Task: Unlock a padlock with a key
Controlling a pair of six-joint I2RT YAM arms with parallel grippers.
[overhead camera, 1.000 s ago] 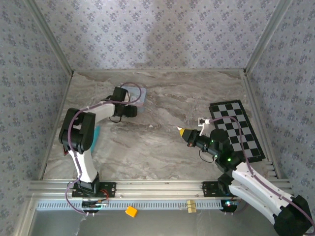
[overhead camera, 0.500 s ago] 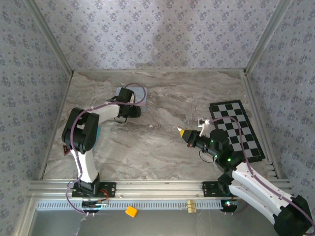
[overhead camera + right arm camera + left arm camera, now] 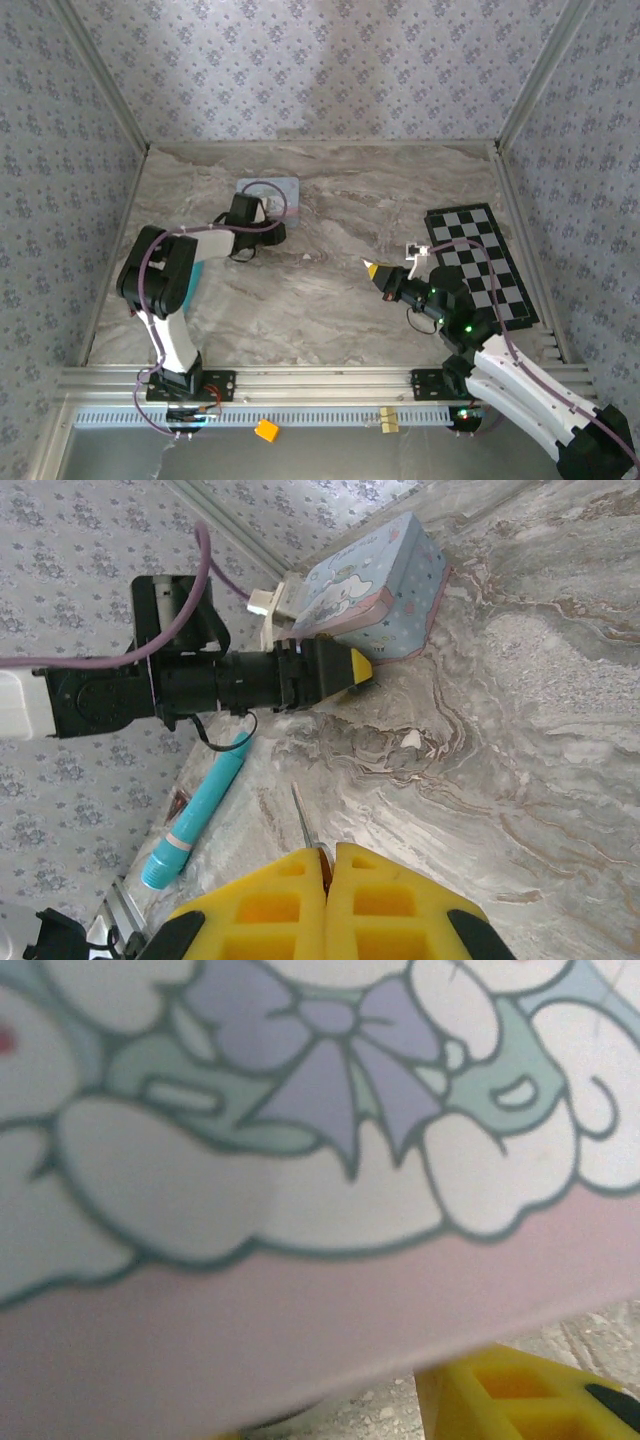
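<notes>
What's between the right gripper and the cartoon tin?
Bare marble table with one small pale chip, in the right wrist view; the left gripper sits at the tin.

The tin [image 3: 385, 575] is pale blue, cartoon-printed; the board [image 3: 480, 262] black-and-white chequered.

On my overhead feed a pale blue cartoon tin [image 3: 272, 187] sits toward the far left of the marbled worktop [image 3: 320, 310]. A checkerboard [image 3: 480, 262] lies along the right edge. A teal pen [image 3: 205, 805] lies near the left edge. I can see a small white scrap [image 3: 410, 740] near the tin and an orange block [image 3: 266, 431] on the front rail.
</notes>
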